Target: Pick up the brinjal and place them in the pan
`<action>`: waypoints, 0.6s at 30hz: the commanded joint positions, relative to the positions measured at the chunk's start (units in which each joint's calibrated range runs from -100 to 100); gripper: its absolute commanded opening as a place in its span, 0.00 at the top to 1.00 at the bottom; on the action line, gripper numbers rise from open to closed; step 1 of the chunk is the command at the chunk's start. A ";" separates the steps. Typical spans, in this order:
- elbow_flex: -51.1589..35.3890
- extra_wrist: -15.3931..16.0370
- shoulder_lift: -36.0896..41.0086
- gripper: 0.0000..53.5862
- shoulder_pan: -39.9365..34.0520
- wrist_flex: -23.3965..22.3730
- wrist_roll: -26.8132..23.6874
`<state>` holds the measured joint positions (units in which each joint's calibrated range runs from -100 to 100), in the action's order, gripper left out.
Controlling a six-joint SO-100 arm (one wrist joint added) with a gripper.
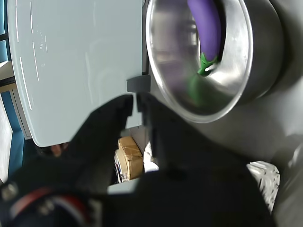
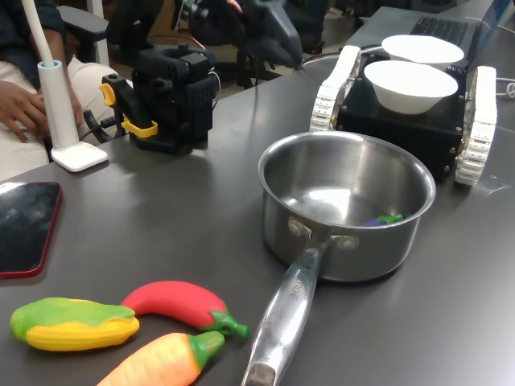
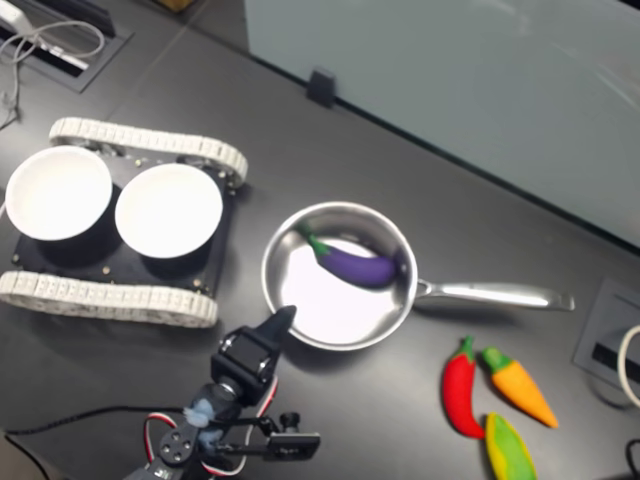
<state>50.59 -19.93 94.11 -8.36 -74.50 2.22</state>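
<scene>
The purple brinjal (image 3: 355, 265) with its green stem lies inside the steel pan (image 3: 330, 312), against the wall on the side away from the arm. In the first exterior view only its stem end (image 2: 382, 219) peeks over the pan (image 2: 346, 249) rim. My gripper (image 3: 282, 320) hovers just outside the pan's rim on the arm's side, above the table, fingers together and holding nothing. The wrist view shows the dark gripper (image 1: 136, 101) in front, with the brinjal (image 1: 206, 23) in the pan (image 1: 236, 71) beyond it.
Two white bowls (image 3: 168, 210) (image 3: 58, 193) sit on a tracked base beside the pan. A red toy (image 3: 458, 395), an orange carrot (image 3: 520, 385) and a corn toy (image 3: 510, 450) lie below the pan handle (image 3: 490, 295). A phone (image 2: 24, 225) and a person's hand (image 2: 20, 104) are at the first exterior view's left.
</scene>
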 commanded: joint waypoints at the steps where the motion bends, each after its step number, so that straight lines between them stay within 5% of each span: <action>1: -1.20 0.60 1.34 1.00 -2.42 -4.09 -0.93; 18: 17.97 4.55 1.34 1.00 -0.35 -5.29 -2.49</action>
<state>65.43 -16.62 94.70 -10.45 -80.79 0.12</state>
